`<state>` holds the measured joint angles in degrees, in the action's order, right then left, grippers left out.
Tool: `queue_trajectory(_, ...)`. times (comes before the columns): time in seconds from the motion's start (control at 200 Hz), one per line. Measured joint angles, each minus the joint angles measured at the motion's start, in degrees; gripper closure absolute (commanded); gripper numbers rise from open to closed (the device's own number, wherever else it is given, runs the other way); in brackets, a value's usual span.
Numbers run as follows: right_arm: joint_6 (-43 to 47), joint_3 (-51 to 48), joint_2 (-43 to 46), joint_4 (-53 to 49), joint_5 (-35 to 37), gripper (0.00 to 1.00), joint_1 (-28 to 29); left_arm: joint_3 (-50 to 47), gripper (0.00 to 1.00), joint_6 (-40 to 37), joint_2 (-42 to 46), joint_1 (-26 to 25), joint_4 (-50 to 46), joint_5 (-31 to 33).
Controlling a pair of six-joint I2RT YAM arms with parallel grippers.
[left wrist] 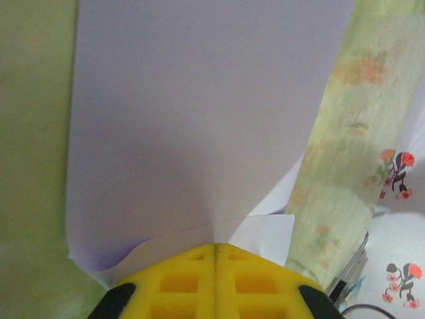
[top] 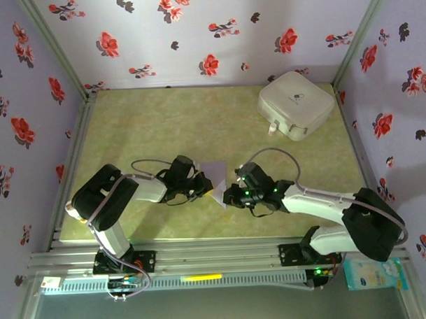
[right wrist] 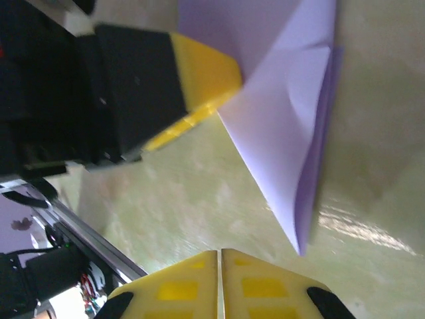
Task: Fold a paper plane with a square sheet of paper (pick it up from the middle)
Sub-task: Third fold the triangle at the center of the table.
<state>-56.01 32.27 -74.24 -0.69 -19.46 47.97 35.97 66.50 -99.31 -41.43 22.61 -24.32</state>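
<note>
The square sheet of paper (top: 215, 175) is pale lavender and folded into layers with a crease and a pointed tip. It sits over the middle of the table. My left gripper (top: 204, 182) is shut on it: in the left wrist view the yellow pads (left wrist: 192, 279) meet at the gripper tip (left wrist: 216, 247) and pinch the folded edge of the paper (left wrist: 199, 119). My right gripper (top: 230, 194) is just right of the paper's low point. In the right wrist view it (right wrist: 220, 252) is shut on nothing, with the paper's tip (right wrist: 285, 153) a short way ahead and the left finger (right wrist: 199, 80) beyond.
A white rounded box (top: 296, 105) stands at the back right of the green table (top: 162, 119). Floral walls enclose the table on three sides. A metal rail (top: 216, 256) runs along the near edge by the arm bases.
</note>
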Motion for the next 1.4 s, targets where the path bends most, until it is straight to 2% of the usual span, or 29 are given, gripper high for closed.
queue_trajectory(0.24,-3.8,3.3,-8.7,2.7,-0.4,0.94,-0.1,-1.4,1.00,2.7,1.6,-1.3,0.4,4.2)
queue_trajectory(0.675,-5.6,7.5,-18.1,4.0,-0.7,0.93,-0.1,-1.4,1.00,3.7,1.6,-1.5,0.5,4.7)
queue_trajectory(0.985,-5.7,4.0,-18.4,7.7,-0.7,0.95,-0.4,0.7,1.00,1.1,1.7,-1.5,-3.4,4.8)
queue_trajectory(1.095,-6.0,2.7,-17.9,9.6,-0.8,0.95,-0.5,2.4,0.93,-1.4,3.0,-1.4,-7.1,4.9)
queue_trajectory(1.26,-6.0,2.5,-17.8,9.9,-1.1,0.96,-0.7,4.1,1.00,-4.3,6.7,-1.4,-9.9,4.5)
queue_trajectory(1.4,-6.1,2.5,-17.8,9.9,-1.1,0.96,-0.7,4.1,1.00,-4.8,7.3,-1.7,-10.3,3.1)
